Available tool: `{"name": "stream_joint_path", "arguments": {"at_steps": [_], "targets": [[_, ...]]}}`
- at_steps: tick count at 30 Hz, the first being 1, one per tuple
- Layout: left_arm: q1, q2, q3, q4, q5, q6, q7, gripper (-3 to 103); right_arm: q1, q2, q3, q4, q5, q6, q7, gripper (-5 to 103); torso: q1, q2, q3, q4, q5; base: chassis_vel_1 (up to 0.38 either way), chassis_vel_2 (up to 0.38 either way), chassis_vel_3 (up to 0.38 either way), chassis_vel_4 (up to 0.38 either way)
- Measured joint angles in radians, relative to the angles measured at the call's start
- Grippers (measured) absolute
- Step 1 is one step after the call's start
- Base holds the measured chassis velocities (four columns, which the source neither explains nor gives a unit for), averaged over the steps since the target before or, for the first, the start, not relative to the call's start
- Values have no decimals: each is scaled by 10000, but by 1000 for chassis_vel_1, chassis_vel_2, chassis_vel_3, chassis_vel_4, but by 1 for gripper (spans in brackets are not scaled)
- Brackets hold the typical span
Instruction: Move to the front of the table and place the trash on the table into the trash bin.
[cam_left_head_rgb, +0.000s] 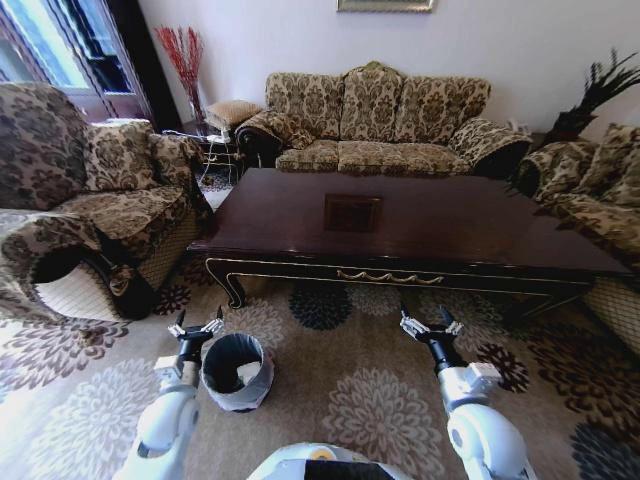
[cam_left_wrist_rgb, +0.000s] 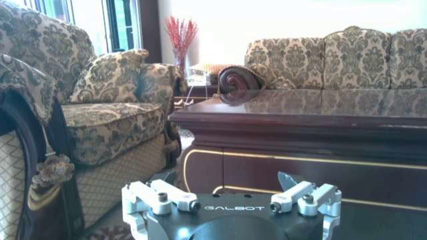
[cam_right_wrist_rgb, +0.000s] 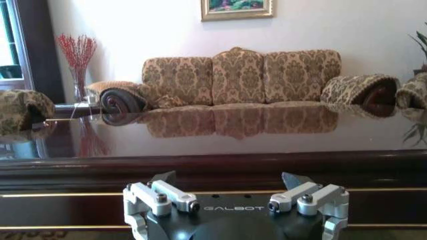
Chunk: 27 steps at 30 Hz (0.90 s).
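Note:
The dark reddish-brown table (cam_left_head_rgb: 450, 225) stands right ahead, its glossy top mirroring the sofa. Its gold-trimmed apron faces me in the left wrist view (cam_left_wrist_rgb: 300, 150) and the right wrist view (cam_right_wrist_rgb: 220, 175). The grey trash bin (cam_left_head_rgb: 236, 372) with its black bag sits on the carpet at my front left, and a white wad of trash (cam_left_head_rgb: 248, 373) lies inside it. My left gripper (cam_left_head_rgb: 197, 326) (cam_left_wrist_rgb: 223, 184) hangs open just left of the bin's rim, holding nothing. My right gripper (cam_left_head_rgb: 430, 322) (cam_right_wrist_rgb: 228, 178) is open and empty, low in front of the table's edge.
A patterned armchair (cam_left_head_rgb: 100, 200) crowds the table's left end, close to the bin. A matching sofa (cam_left_head_rgb: 380, 120) runs behind the table and another chair (cam_left_head_rgb: 600, 190) stands at the right. Flowered carpet (cam_left_head_rgb: 350, 390) lies between me and the table.

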Motion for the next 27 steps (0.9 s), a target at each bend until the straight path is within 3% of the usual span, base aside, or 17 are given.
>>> {"name": "stream_joint_path", "arguments": {"at_steps": [16,27], "targets": [[716,-506,38,-376,372,-322,68,100,-120,31,-250,18,-222,161,-58,100,6,11,8,0,1,-217,-223,210,215],[905,-665,404,-662,775,-373,369,100,-578,282,13,-55,-877,879,237,100,6,15,10,0,8,-249,-235,218,219]]}}
